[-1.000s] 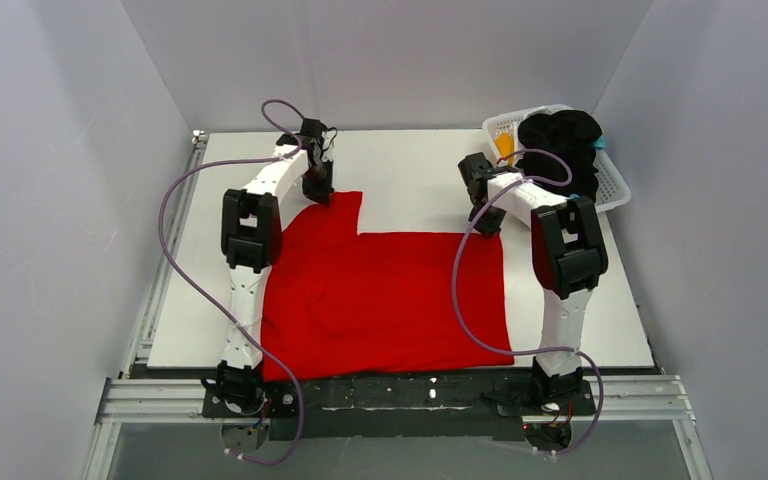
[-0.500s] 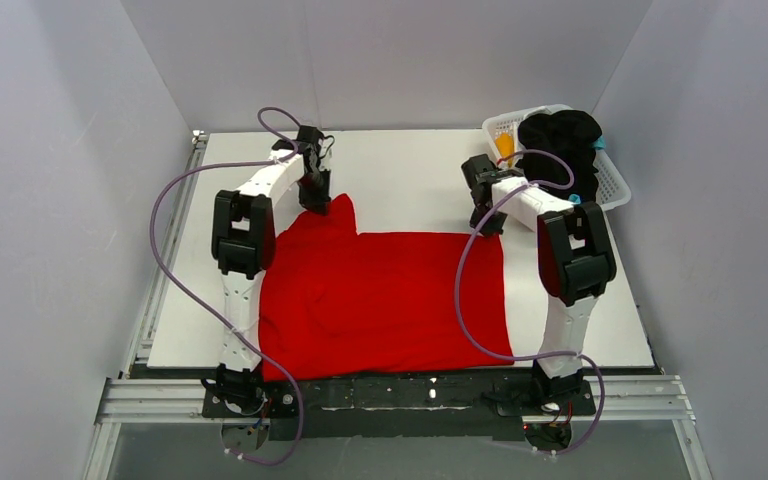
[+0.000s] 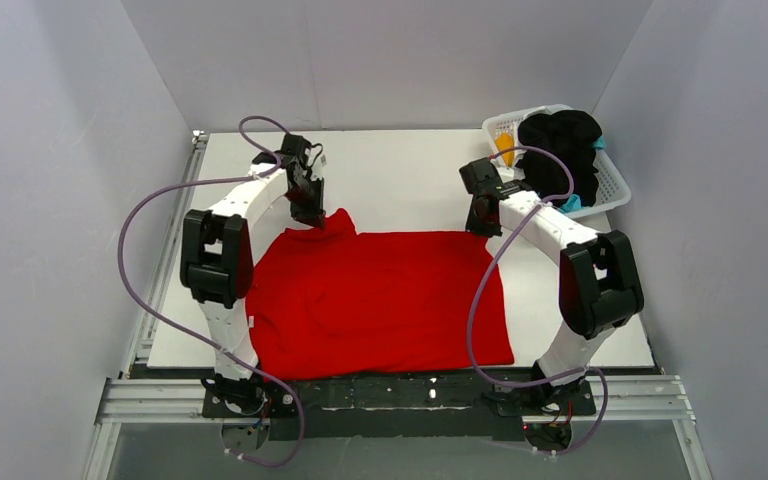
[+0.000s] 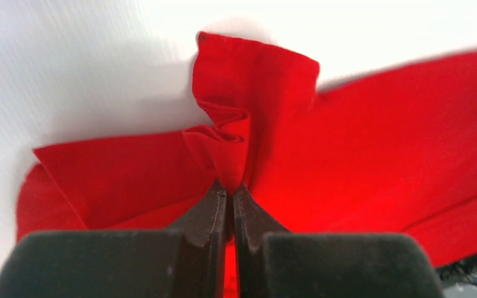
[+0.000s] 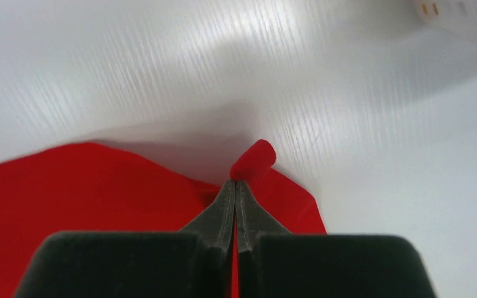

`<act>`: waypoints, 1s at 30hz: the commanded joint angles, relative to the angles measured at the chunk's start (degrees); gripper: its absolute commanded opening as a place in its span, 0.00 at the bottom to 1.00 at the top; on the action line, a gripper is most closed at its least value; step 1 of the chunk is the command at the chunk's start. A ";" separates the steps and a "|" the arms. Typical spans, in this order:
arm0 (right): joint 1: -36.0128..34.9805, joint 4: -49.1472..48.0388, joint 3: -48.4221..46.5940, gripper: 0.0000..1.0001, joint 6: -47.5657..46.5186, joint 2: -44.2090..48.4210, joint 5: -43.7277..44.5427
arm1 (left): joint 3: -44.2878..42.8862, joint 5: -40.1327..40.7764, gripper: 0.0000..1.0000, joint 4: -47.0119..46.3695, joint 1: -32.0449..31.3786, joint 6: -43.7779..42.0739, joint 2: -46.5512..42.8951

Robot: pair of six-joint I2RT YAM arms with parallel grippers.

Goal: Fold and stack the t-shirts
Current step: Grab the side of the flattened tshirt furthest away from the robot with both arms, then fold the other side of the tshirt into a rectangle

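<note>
**A:** Red shirt [image 3: 380, 300] is what we've got spread flat on the white table [image 3: 410, 170]. It fills most of the near half, bottom edge right down by the arms' bases.

**B:** Yep, and we see both far corners pinched. Our left gripper [image 4: 228, 189] has its fingers clamped together on a bunched fold at the far left corner. The cloth puckers up in little pleats just past the tips.

**A:** Same story on the other side. The right gripper [image 5: 236, 183] is squeezed tight on the far right corner, with a small rolled nub of red poking out beyond the fingertips.

**B:** From above we'd say the far edge runs pretty straight between the two, apart from a little hump by the left one.

**A:** And the others? We spot a black shirt [image 3: 560, 140] heaped in the white basket [image 3: 615, 190] at the table's far right corner, spilling over the rim. Some orange-yellow cloth [image 3: 504, 146] peeks out on its left, and a sliver of teal [image 3: 568, 203] shows on the near side.

**B:** The basket sits off the red cloth, just past the right gripper.
</note>
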State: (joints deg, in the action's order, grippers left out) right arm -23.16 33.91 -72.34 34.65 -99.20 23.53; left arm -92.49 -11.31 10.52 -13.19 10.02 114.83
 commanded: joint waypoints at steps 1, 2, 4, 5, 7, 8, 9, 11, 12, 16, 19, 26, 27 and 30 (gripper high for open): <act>-1.12 -0.80 3.47 0.01 -0.93 5.54 -1.58 | 7.79 -5.37 0.00 2.90 0.10 -0.51 -8.16; -1.74 -0.69 4.38 0.01 -0.95 6.43 -1.56 | 9.21 -5.75 0.00 2.91 0.12 -0.60 -9.80; -2.58 -0.50 6.15 0.01 -0.90 8.44 -1.53 | 12.49 -6.45 0.00 2.73 0.11 -0.44 -12.70; -3.00 -0.42 7.10 0.01 -0.90 9.40 -1.68 | 13.93 -6.98 0.00 2.69 0.02 -0.38 -14.26; -3.49 0.05 8.55 0.01 -0.92 11.22 -1.73 | 16.72 -8.05 0.00 3.17 -0.01 -0.51 -17.49; -3.66 0.45 9.18 0.01 -0.91 12.00 -1.65 | 18.32 -8.18 0.00 3.30 -0.06 -0.53 -19.29; -3.85 0.91 9.83 0.01 -0.93 12.82 -1.37 | 19.96 -7.89 0.00 3.47 -0.14 -0.53 -20.98; -4.12 1.49 11.56 0.01 -0.94 14.72 -1.26 | 23.31 -5.91 0.00 3.66 -0.25 0.16 -25.51; -4.17 1.61 12.38 0.01 -0.93 15.69 -1.50 | 24.86 -5.10 0.00 3.90 -0.29 0.55 -26.60; -4.18 2.25 14.48 0.01 -1.48 18.35 -2.18 | 30.96 -0.04 0.00 4.65 -1.28 3.99 -32.94; -4.18 2.88 14.67 0.01 -2.15 19.20 -2.35 | 32.66 4.47 0.00 6.10 -3.23 6.32 -36.71; -4.17 4.76 13.35 0.01 -3.61 19.65 -0.49 | 36.42 12.82 0.00 11.73 -6.09 11.92 -46.53; -4.18 4.87 13.09 0.01 -3.85 19.80 -0.50 | 37.06 13.07 0.00 12.52 -6.18 12.89 -48.05; -4.18 5.18 12.96 0.01 -4.12 20.49 -0.74 | 39.74 13.41 0.00 14.28 -6.56 14.99 -53.27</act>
State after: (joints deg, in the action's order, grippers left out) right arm -27.24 37.67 -58.17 31.90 -80.99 21.65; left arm -56.01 -1.63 15.75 -19.27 20.71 67.37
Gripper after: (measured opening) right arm 0.022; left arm 0.024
